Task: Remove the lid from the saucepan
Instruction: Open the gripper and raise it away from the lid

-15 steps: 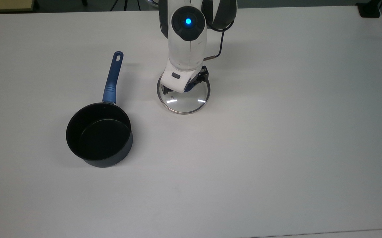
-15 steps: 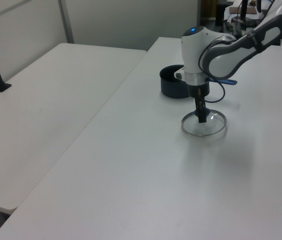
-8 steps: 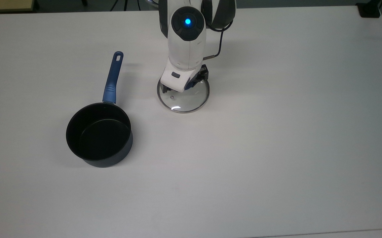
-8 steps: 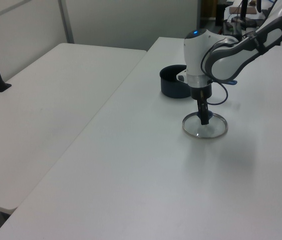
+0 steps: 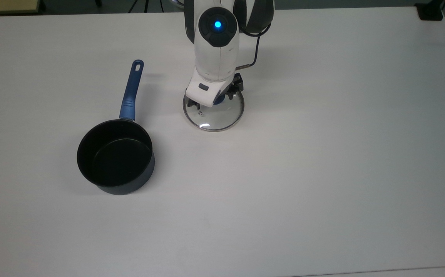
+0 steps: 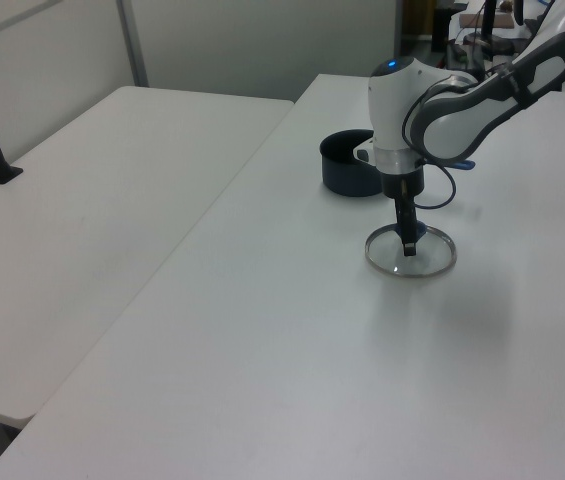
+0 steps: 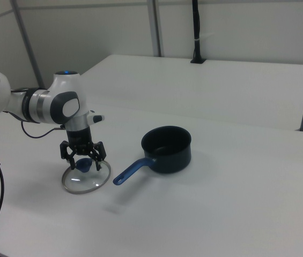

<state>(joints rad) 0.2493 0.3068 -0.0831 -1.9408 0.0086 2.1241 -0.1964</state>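
The white bench fills the top view. The saucepan sits uncovered in the lower left, its handle running toward the upper edge. The lid lies flat on the bench at upper centre, well apart from the saucepan. The claw stands directly over the lid's blue knob, fingers spread, seemingly released.

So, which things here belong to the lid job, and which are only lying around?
Belong to the job:
lid, flat on the table
saucepan, uncovered
gripper, open above the lid's knob

Only lying around:
second table
black pole
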